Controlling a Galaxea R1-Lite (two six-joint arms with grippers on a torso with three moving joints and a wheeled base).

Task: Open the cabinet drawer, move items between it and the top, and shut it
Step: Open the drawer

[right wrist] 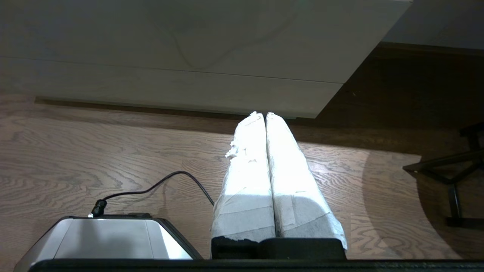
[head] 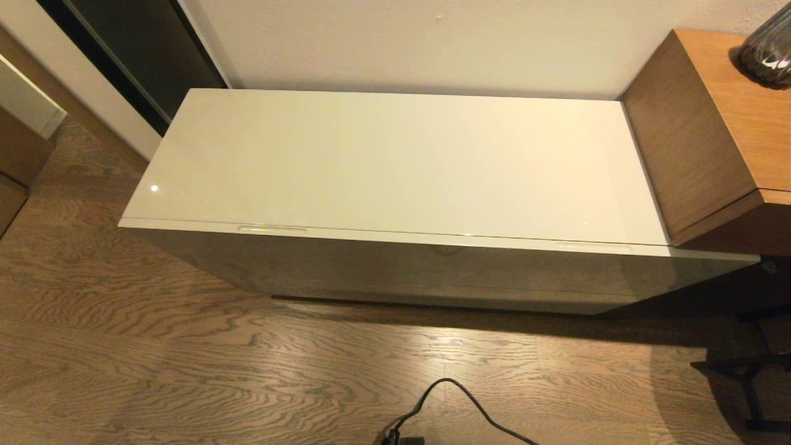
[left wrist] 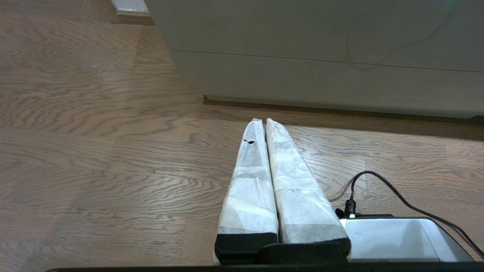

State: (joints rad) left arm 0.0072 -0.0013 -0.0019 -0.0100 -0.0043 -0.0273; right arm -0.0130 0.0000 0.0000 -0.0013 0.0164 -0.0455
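Note:
The low cabinet's glossy cream top (head: 395,161) fills the middle of the head view and lies bare. Below its front edge the cabinet drawer (head: 432,262) is shut, with two slim recesses along that edge (head: 272,229) (head: 593,246). The items are out of view. Neither arm shows in the head view. My left gripper (left wrist: 261,121) hangs low over the wooden floor before the cabinet front (left wrist: 321,71), its white-wrapped fingers pressed together, holding nothing. My right gripper (right wrist: 264,114) hangs the same way near the cabinet's right end (right wrist: 189,75), shut and empty.
A taller brown wooden unit (head: 710,123) abuts the cabinet's right end, with a dark vase (head: 766,49) on it. A black cable (head: 457,408) runs from my base (left wrist: 393,240) across the floor. A dark metal stand (head: 748,371) is at the right. A wall rises behind the cabinet.

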